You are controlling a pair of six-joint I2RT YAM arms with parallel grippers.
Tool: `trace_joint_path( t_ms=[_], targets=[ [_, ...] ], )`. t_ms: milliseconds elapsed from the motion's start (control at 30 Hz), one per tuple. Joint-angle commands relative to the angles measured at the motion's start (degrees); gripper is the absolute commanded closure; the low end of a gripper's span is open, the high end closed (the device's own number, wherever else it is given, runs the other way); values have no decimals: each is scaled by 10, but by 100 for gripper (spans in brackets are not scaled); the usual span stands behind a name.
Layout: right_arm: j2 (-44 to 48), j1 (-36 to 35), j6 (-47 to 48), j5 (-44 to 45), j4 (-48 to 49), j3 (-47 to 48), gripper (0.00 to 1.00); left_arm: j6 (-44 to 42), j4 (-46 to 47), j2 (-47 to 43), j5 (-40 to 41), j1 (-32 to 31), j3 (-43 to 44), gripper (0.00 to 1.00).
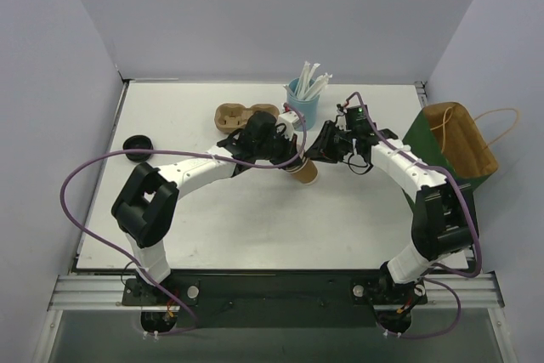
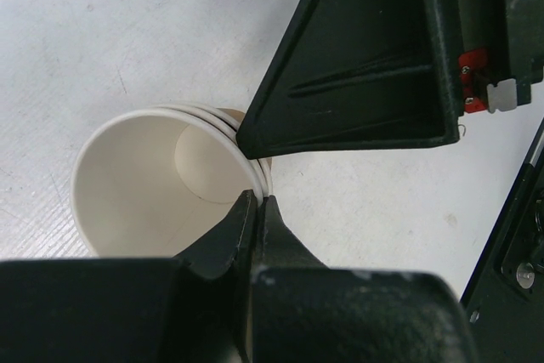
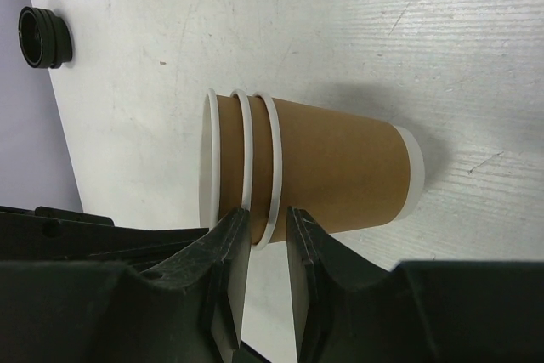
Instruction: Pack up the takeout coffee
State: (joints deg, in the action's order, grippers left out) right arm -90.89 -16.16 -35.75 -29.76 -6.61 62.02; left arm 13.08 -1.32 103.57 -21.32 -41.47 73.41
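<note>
My left gripper (image 2: 257, 203) is closed right down on the near lip of the takeout coffee (image 2: 140, 180), with only the thin paper wall between the pads. The tan cup shows three white rims, so I take it for a nested stack, and its cream inside looks empty. It sits near the middle of the worktop (image 1: 170, 218), a little toward the far edge, just nearer than the pulp carrier (image 1: 242, 116) and the blue cup of straws (image 1: 303, 108). I cannot tell whether its base rests flat. My right gripper (image 3: 268, 223) has its jaws a narrow way apart and bracketing the lower rims from the side. Whether they are pressing or only touching, I cannot tell. The main risk is the nest itself: if I lift on the top lip while the right side has no real hold, all three could rise together — or one could drop free and roll. A hard pinch on so little paper may crease the rim. And pulling unevenly between the two arms could tip the stack into the straws just beyond.
</note>
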Motion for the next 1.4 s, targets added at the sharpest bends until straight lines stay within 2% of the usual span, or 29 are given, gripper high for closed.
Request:
trace_joint_path(
  t_ms=[0,967,1167,1367],
  targets=[
    [-34,-4,40,87,-85,-11,76,-11,-15,-38,-1,1,21,100],
    [-25,8,53,113,-104,-11,78,-20,-45,-62,3,1,38,100],
    [-2,28,62,116,-111,-13,78,-30,-68,-64,17,-7,62,100],
    [11,38,66,125,-134,6,77,-46,-126,-65,48,-13,128,100]
  ],
)
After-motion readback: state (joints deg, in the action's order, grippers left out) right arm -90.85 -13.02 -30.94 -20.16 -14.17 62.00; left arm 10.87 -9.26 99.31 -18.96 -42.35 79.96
